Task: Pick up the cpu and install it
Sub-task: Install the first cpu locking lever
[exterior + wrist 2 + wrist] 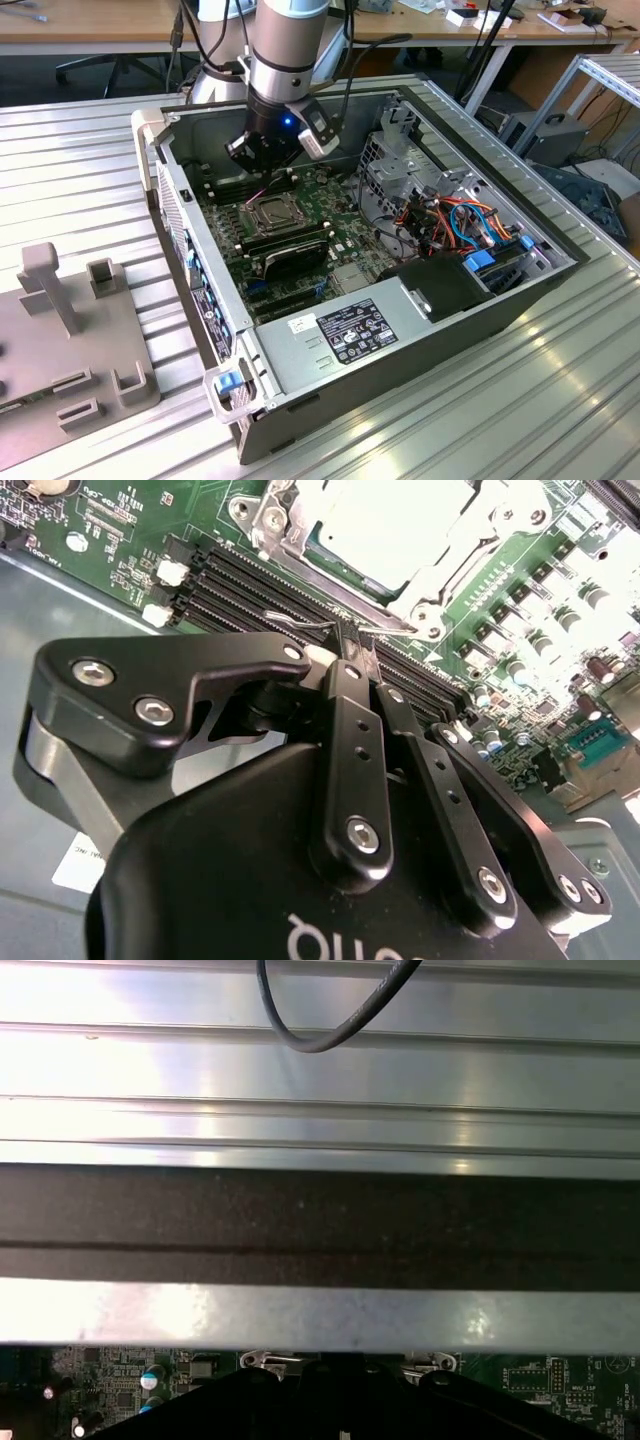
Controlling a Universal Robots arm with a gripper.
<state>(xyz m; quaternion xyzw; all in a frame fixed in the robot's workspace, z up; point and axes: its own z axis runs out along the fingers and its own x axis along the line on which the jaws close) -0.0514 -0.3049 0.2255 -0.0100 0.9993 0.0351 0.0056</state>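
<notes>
The cpu [385, 525] lies flat in its socket on the green motherboard, its pale metal top showing through the shiny retention frame [478, 542] that is folded down over it. In the exterior view the socket [271, 211] sits mid-board inside the open computer case [420, 335]. My gripper [262, 160] hangs just behind the socket, low over the board. In the second wrist view its black fingers [345, 710] are pressed together, and the gripper [352, 648] meets a thin wire lever [295, 621] at the socket's edge. Nothing else is between the fingers.
Black memory slots [240, 590] run beside the socket under my fingers. The power supply [350, 330] and a bundle of coloured cables [460, 225] fill the case's near and right parts. A grey fixture [70, 330] stands on the ribbed metal table at the exterior view's left.
</notes>
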